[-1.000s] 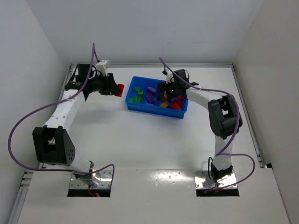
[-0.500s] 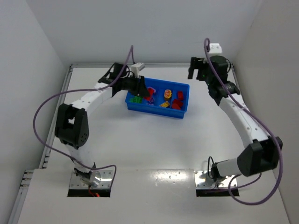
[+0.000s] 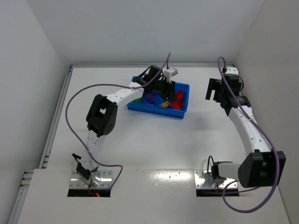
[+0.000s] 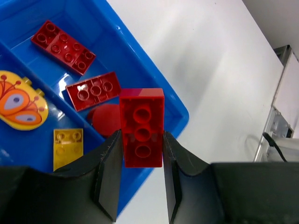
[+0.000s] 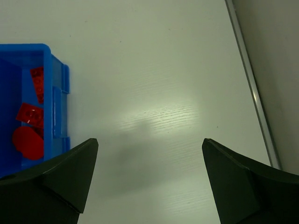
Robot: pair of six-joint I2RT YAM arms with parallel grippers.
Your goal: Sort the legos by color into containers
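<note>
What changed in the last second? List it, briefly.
The left jaws, shut on the red brick, swung right from beside the tray to above its end compartment holding red pieces. The right jaws pulled away from the tray to the right and stand open. The tray stayed put.

Left arm swings right: from beside tray's (image 3: 154, 110) left end, across tray, to above right-end compartment (image 4: 96, 25). Left gripper (image 4: 141, 137) brings red brick (image 4: 141, 122) along, pinched between fingers, now above other red pieces (image 4: 91, 91). Right arm leaves tray, goes back-right, then settles right of tray. Right gripper (image 5: 149, 142) now over table (image 5: 163, 84).
</note>
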